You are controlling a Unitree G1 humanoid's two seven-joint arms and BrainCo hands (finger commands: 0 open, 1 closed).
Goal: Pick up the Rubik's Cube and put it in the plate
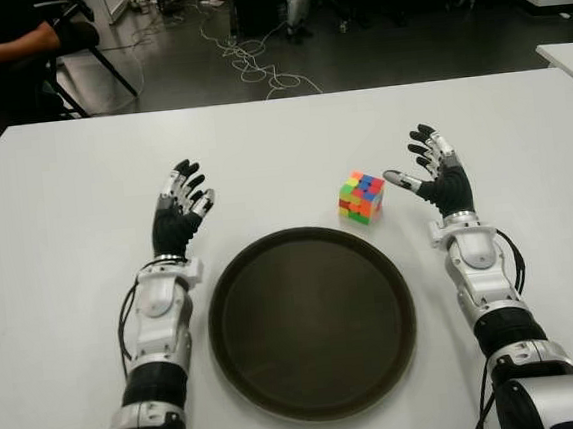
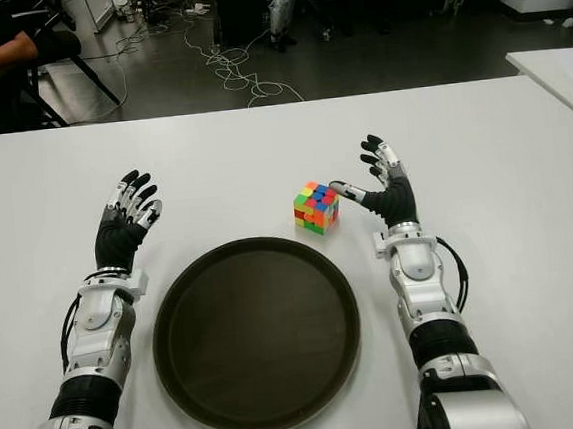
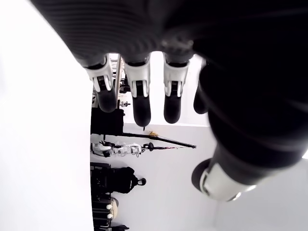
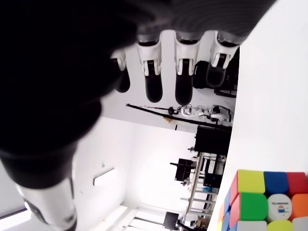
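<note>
We see the cube [image 1: 361,197] sitting on the white desk [image 1: 66,214], just beyond the far right rim of the dark round plate [image 1: 222,280] and not inside it. Our right hand [image 1: 436,174] is just to the right of the cube, fingers spread and holding nothing; its thumb reaches toward the cube, but we cannot tell whether it touches. Our left hand [image 1: 181,210] shows left of the plate's far edge, fingers apart and empty.
</note>
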